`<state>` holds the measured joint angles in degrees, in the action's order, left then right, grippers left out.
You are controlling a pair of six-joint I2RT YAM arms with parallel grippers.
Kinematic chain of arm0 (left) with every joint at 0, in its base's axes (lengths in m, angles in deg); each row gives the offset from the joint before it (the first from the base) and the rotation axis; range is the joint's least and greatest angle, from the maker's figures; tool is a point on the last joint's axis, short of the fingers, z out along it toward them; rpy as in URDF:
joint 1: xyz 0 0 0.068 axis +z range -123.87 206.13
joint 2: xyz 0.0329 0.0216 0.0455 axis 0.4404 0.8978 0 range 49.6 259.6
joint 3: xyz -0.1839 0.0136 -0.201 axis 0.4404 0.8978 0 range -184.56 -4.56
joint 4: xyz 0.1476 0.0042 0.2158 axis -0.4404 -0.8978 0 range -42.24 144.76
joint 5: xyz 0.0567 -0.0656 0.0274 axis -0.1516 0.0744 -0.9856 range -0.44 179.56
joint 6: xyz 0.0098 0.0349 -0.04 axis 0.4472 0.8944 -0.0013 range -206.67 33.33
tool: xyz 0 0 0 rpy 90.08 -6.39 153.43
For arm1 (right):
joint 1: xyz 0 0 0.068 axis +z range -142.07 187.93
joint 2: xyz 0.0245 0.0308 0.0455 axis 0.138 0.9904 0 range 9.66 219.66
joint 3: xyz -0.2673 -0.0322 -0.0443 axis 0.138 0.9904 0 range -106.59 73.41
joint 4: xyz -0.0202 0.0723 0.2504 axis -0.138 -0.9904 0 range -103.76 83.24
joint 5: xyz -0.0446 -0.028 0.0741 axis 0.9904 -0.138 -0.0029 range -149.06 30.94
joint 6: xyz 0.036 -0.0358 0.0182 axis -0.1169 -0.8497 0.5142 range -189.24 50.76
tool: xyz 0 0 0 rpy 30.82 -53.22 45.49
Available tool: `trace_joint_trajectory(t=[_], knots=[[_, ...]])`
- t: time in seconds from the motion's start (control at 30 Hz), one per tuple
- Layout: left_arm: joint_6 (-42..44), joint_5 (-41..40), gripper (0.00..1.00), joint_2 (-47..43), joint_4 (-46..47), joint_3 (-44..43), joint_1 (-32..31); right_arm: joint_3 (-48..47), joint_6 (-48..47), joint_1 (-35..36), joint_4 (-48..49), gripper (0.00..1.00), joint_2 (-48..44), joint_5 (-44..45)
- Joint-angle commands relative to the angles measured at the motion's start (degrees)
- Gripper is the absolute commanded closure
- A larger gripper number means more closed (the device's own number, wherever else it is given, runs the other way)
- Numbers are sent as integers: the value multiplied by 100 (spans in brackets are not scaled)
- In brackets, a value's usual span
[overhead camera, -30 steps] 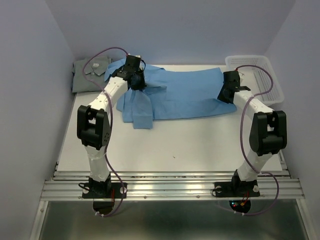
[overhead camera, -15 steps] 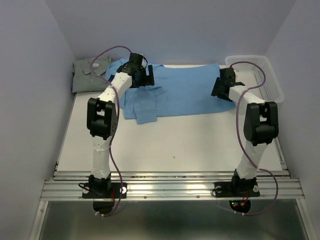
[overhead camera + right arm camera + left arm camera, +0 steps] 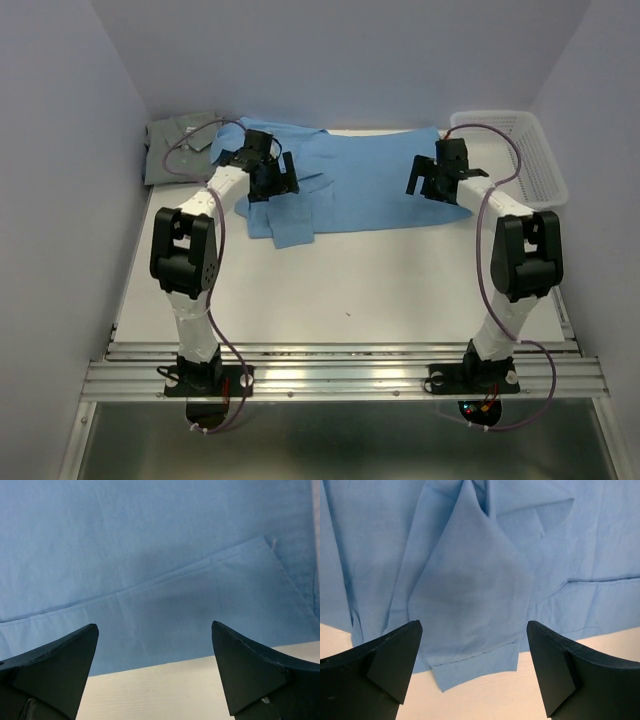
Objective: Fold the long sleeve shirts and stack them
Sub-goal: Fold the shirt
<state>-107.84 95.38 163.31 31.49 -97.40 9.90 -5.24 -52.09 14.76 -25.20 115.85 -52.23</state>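
L gripper (image 3: 272, 182) & R gripper (image 3: 430, 186) both spread wide, empty, above the light blue shirt (image 3: 365, 185), one at each end. Grey-green shirt (image 3: 172, 152) lies beside its L-gripper end.

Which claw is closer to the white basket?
Right. The right claw hovers over the blue shirt, beside the basket; the left claw hovers over the shirt's far end.

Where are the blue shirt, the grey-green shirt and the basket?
light blue shirt (image 3: 370, 185), top view, middle of its spread body.
grey-green shirt (image 3: 165, 155), top view, its folded body.
white mesh basket (image 3: 530, 165), top view, its bare mesh floor.
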Motion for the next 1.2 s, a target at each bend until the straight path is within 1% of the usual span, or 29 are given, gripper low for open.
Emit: trace_joint_trajectory(t=[0.0,0.03,0.07,0.2,0.23,0.33,0.43,0.47,0.53,0.57,0.6,0.63,0.67,0.7,0.77,0.87,0.9,1.0,1.03,1.13,1.17], knots=[[-458,279,1,-552,910,1028,102,-53,-71,20,411,0,261,-191],[-537,279,1,-552,912,1031,102,-115,-80,20,446,0,366,-182],[-668,314,1,-517,1103,1266,172,-176,-80,20,481,0,602,-199],[-871,402,1,-455,1473,1768,401,-318,34,20,612,0,973,-340],[-932,445,1,-499,1709,2039,445,-178,69,20,683,0,982,-375],[-1012,595,1,-526,2079,2435,568,182,148,20,841,0,1009,-305],[-977,919,1,-420,2212,2612,586,551,271,20,912,0,922,-331],[-994,964,1,-429,2212,2752,577,849,306,20,938,0,860,-384],[-1099,1052,1,-577,2221,2990,586,1184,516,20,982,0,563,-507],[-1152,1035,1,-674,2230,3313,577,1377,570,20,1017,0,421,-568],[-1187,1043,1,-814,2256,3499,577,1797,657,20,1087,0,281,-638],[-1310,939,1,-1094,2213,3831,577,2010,780,20,1123,0,123,-639],[-1354,868,1,-1227,2160,3982,577,2212,825,20,1123,0,-183,-691],[-1381,798,1,-1368,2090,4114,577,2571,878,20,1123,0,-343,-779],[-1469,571,1,-1745,1836,4456,577,2915,1018,20,1105,0,-625,-745],[-1618,184,1,-2088,1327,4764,586,3416,1168,20,991,0,-1152,-849],[-1618,147,1,-2168,1290,4879,586,3514,1212,20,956,0,-1240,-867],[-1671,112,1,-2405,1149,5196,577,3865,1422,20,807,0,-1574,-868],[-1680,147,1,-2485,1140,5258,568,3971,1467,72,693,0,-1888,-781],[-1724,138,1,-2994,1035,5478,568,4331,1520,73,587,0,-2461,-762],[-1733,147,1,-3291,991,5522,568,4367,1467,73,578,0,-2767,-762]])
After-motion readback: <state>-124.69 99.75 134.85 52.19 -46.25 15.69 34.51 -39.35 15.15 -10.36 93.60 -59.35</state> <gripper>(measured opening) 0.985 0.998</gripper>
